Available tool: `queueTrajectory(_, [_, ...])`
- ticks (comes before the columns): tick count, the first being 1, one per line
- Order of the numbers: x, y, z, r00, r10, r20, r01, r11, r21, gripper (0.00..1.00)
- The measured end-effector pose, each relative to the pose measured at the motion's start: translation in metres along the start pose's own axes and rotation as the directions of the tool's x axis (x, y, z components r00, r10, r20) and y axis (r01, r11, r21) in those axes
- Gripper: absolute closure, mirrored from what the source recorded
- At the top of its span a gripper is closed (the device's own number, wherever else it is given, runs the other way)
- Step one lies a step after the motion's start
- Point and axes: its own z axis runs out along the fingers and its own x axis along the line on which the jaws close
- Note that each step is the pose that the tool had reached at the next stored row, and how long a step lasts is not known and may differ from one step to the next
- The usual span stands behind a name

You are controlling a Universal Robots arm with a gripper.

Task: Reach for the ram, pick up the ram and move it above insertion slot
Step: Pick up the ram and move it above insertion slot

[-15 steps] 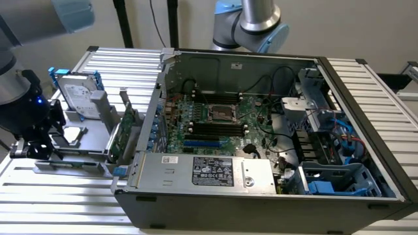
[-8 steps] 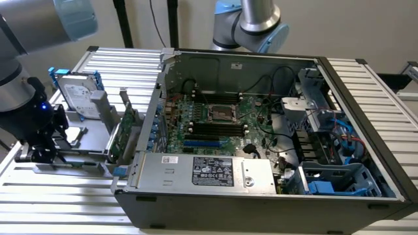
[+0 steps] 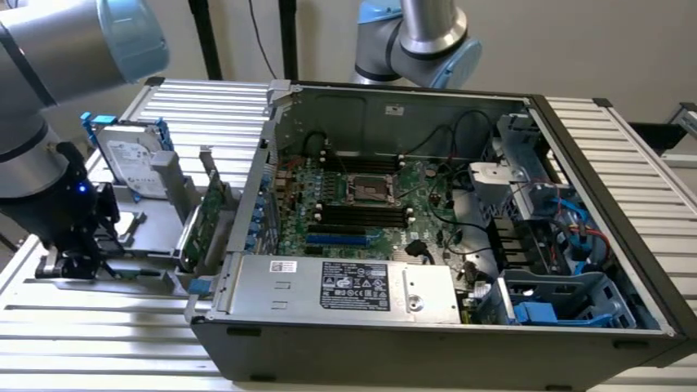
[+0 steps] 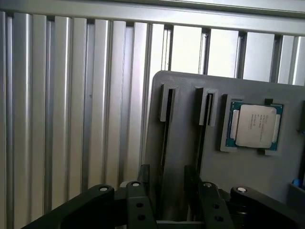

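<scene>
An open computer case (image 3: 436, 351) lay on a table of aluminium slats (image 3: 98, 335) and took most of the exterior view. Its near right corner was cut off by the picture edge. Inside it were the motherboard (image 3: 360, 204), partly covered by cables, and at the near side a grey power supply (image 3: 338, 286).

The arm (image 3: 44, 57) came in from the exterior view's left, with its upper part cut off at the corner. It reached down beside the case, over a grey holder (image 3: 153, 220) that stood on the table to the left of the case. At the far end of this holder stood a silver hard drive (image 3: 130, 163), and next to the case wall a wide green expansion card (image 3: 212, 220) stood on its edge.

The gripper (image 3: 68, 263) was low at the near end of the holder, and in this view its fingers were too dark to make out. In the wrist view the gripper (image 4: 167, 174) had its two black fingers (image 4: 143, 183) apart, one on each side of one of the holder's two narrow slots. A processor chip (image 4: 255, 125) lay in a recess beside the slots.

The ram (image 4: 165, 143) showed as a thin dark strip, edge-on in the slot between the fingers. Whether the fingers touched it I could not tell.
</scene>
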Motion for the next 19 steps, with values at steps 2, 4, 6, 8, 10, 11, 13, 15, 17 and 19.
queueTrajectory(2, [0.0, -0.0006, 0.0037, 1.0, 0.0, 0.0, 0.0, 1.0, -0.0001, 0.58])
queueTrajectory(4, [0.0, -0.0008, 0.0072, 1.0, 0.0, 0.0, 0.0, 1.0, -0.001, 0.58])
queueTrajectory(6, [0.0, -0.0011, 0.01, 1.0, 0.0, 0.0001, 0.0, 1.0, -0.0023, 0.58])
queueTrajectory(8, [0.001, -0.0018, 0.0123, 1.0, 0.0, 0.0002, 0.0, 1.0, -0.0038, 0.58])
queueTrajectory(10, [0.001, -0.0028, 0.0134, 1.0, 0.0, 0.0003, 0.0, 1.0, -0.0058, 0.58])
queueTrajectory(11, [0.001, -0.0034, 0.0139, 1.0, 0.001, 0.0004, -0.001, 1.0, -0.0072, 0.58])
queueTrajectory(13, [0.001, -0.0042, 0.0149, 1.0, 0.001, 0.0004, -0.001, 1.0, -0.0095, 0.58])
queueTrajectory(15, [0.001, -0.0047, 0.0161, 1.0, 0.001, 0.0006, -0.001, 0.9999, -0.0111, 0.6])
queueTrajectory(17, [0.001, -0.0054, 0.017, 1.0, 0.001, 0.0007, -0.001, 0.9999, -0.0132, 0.66])
queueTrajectory(19, [0.001, -0.006, 0.0174, 1.0, 0.001, 0.0006, -0.001, 0.9999, -0.0156, 0.78])
